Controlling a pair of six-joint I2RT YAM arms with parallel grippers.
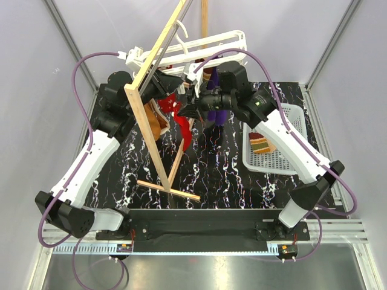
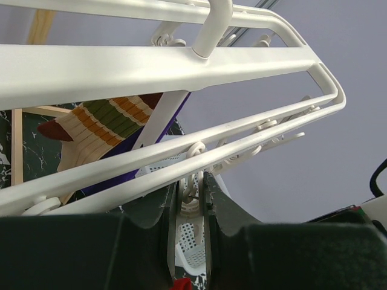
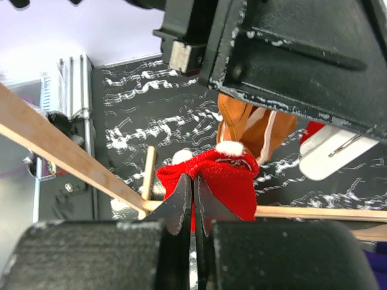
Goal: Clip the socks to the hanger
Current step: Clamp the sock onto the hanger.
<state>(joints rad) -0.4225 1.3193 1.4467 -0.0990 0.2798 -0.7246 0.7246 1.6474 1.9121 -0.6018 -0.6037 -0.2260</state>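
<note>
Red soft fabric sock (image 3: 236, 181) — light, floppy — hangs pinched at its edge in my right end effector (image 3: 193, 181); my left end effector (image 2: 190, 194) seemingly squeezes a small white plastic peg (image 2: 195, 156).

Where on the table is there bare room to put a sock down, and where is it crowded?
Bare table lies between the foot of the wooden stand and the basket, near the arm bases. A narrower patch sits between the stand and the left arm. Crowded under the hanger at far centre, where the right gripper holds the red sock.
</note>
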